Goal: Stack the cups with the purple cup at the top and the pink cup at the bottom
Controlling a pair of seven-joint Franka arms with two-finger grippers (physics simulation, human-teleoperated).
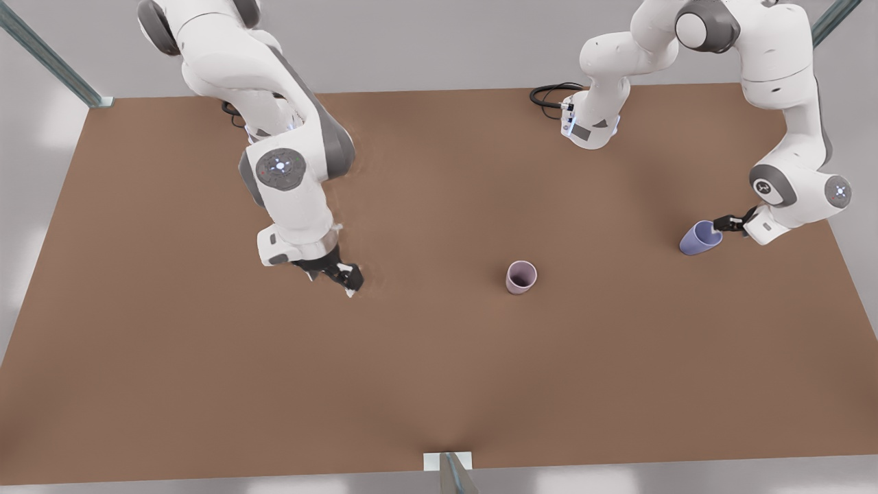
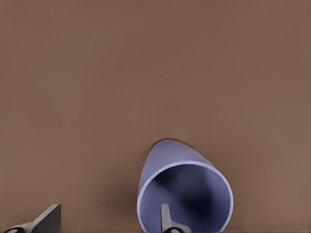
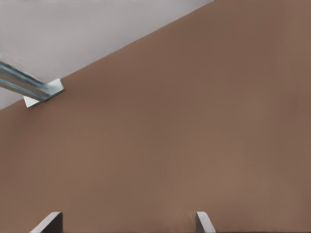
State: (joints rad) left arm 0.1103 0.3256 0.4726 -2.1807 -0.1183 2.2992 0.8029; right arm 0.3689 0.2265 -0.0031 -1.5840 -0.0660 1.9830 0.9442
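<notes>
Over at the front view's right, the left claw (image 1: 720, 228) sits at the mouth of the purple cup (image 1: 698, 239), which stands upright on the desk (image 1: 439, 370). From the left wrist camera, one finger (image 2: 166, 219) reaches inside the rim while the other stands well outside, so the claw is spread wide and clamps nothing. The pink cup (image 1: 521, 276) stands upright near the desk's middle. Toward the left, the right claw (image 1: 346, 280) waits low, its fingers (image 3: 48, 223) parted and empty.
</notes>
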